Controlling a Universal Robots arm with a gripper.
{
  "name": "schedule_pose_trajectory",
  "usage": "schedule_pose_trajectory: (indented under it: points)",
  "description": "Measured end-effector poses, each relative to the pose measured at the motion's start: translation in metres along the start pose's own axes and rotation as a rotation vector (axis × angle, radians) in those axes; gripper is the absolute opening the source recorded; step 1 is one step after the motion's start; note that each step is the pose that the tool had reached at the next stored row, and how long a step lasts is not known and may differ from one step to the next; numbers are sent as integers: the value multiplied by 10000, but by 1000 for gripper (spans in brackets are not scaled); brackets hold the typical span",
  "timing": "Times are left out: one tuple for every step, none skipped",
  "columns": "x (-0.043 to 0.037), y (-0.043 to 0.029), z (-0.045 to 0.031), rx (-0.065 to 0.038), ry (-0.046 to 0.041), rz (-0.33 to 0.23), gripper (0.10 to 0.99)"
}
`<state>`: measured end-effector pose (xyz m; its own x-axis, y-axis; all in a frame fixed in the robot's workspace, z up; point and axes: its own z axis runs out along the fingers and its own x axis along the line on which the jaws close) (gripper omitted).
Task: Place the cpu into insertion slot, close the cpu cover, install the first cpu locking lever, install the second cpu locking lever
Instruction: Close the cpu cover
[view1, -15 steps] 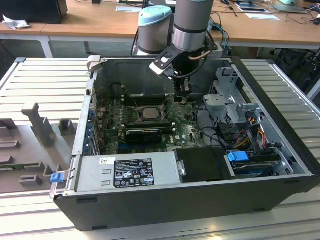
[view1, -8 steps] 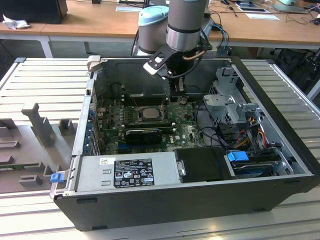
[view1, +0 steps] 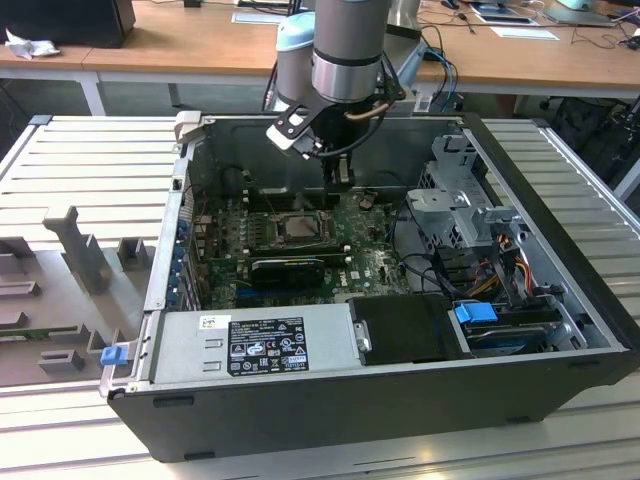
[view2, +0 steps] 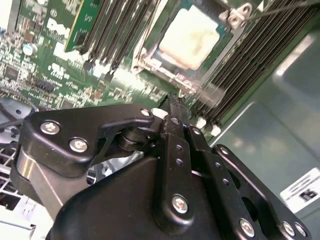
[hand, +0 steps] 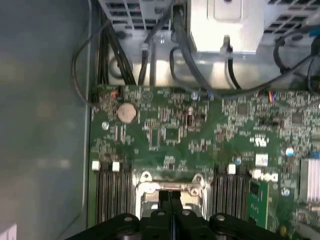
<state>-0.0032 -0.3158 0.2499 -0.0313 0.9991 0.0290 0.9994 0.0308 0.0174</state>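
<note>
A ribbed metal tabletop (view1: 90, 160) carries an open computer case (view1: 400, 400) lying on its side, its interior facing up. The robot arm (view1: 348, 45) reaches down into the case from the far side. Along the near wall sits the grey power supply (view1: 250, 345), and beyond it the green motherboard (view1: 380, 265) covers the case floor.

The tool (view1: 340, 178) hangs low over the board, just beside the right-hand edge of the insertion slot (view1: 300, 240). In both wrist views its fingers are pressed together with nothing seen between them (only a thin dark seam separates them), and the tips (view2: 173, 102) (hand: 170, 197) hover at the edge of the silvery socket frame; whether they touch it, I cannot tell.

The cpu cover (view2: 150, 60) lies down flat as a metal frame around the chip, flanked on both sides by rows of black memory slots (view2: 260, 55). The cpu (view2: 190, 37) sits seated in the slot, its pale top showing through the cover's square cut-out.

A round silver coin cell (hand: 126, 113) sits on the board well apart from the socket.
</note>
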Motion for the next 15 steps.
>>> schedule_pose_trajectory:
  points:
    - [1, -98, 36, -1, -1, 1, 106]
    - [2, -136, 58, 0, 0, 3, 106]
    - [2, -173, 82, 1, -1, 1, 106]
    - [3, -201, 106, 0, 0, 1, 106]
    - [3, -219, 124, 0, 1, 0, 106]
    - [3, -233, 147, 1, 0, -2, 106]
    - [2, -236, 167, 1, 0, -8, 106]
    - [2, -242, 185, 1, 1, -29, 106]
    - [1, -245, 200, 4, 4, -69, 106]
    - [1, -248, 215, 7, 8, -135, 106]
    - [0, -249, 229, 10, 13, -203, 106]
    - [0, -249, 240, 13, 17, -254, 106]
    - [-1, -250, 247, 15, 23, -279, 106]
    - [-3, -252, 254, 15, 26, -291, 106]
    - [-3, -256, 257, 16, 26, -291, 106]
